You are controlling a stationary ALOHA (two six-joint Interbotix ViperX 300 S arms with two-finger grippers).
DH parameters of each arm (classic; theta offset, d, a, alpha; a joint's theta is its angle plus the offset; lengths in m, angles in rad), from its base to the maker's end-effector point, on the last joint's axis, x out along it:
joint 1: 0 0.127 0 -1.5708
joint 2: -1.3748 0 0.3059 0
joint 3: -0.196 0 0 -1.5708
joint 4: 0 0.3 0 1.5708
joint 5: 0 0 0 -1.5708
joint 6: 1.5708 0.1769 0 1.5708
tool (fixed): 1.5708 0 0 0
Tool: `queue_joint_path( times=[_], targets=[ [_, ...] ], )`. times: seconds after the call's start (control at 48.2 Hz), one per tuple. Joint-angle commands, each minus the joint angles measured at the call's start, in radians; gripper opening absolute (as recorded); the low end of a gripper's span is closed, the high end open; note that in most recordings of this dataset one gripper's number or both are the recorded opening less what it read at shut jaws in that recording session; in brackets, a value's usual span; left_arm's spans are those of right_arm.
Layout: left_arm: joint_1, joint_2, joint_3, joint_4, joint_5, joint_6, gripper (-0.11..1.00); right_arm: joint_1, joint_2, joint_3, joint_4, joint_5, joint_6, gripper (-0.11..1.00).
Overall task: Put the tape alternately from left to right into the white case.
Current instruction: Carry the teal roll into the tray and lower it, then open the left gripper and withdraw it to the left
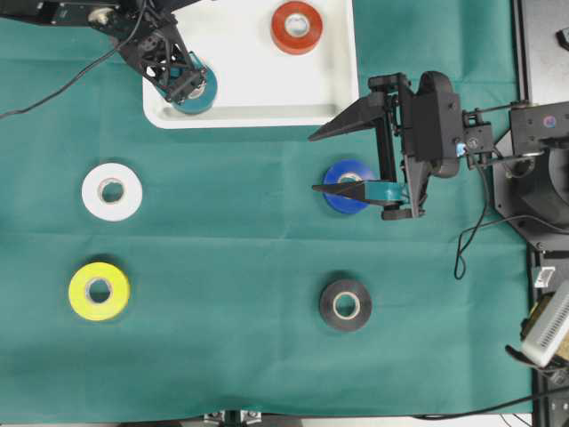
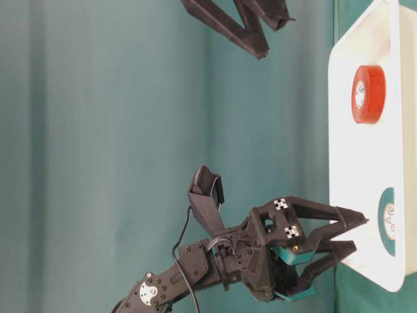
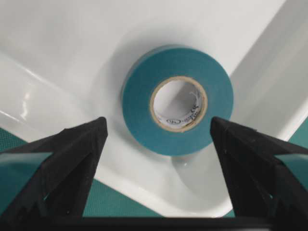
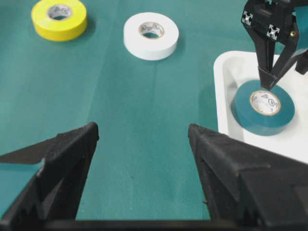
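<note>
While the teal roll lies flat in a corner of the white case with the red roll, the left hand hangs spread wide over it, gripping nothing. Blue, black, white and yellow rolls sit on the counter; the right hand gapes empty above the blue.

A case sits at the far edge of the desk. Inside it, one tape roll lies in the near-left corner and another at the far right. Four more rolls lie on the desk nearer than the case: two to the left, two to the right.
</note>
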Motion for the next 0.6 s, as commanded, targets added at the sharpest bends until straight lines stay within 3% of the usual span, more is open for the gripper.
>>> queue_joint_path(
  times=[0.0,0.249,0.581],
  targets=[
    [0.0,-0.046,-0.009,-0.002,-0.011,0.0,0.83,-0.002,-0.02,-0.014,0.003,-0.011,0.002,0.81],
    [-0.023,-0.094,-0.006,-0.002,-0.014,0.003,0.82,-0.002,-0.02,-0.015,0.003,-0.011,0.002,0.81],
    [-0.117,-0.135,0.005,-0.002,-0.052,0.003,0.82,0.0,-0.02,-0.015,0.003,-0.011,0.002,0.81]
  ],
)
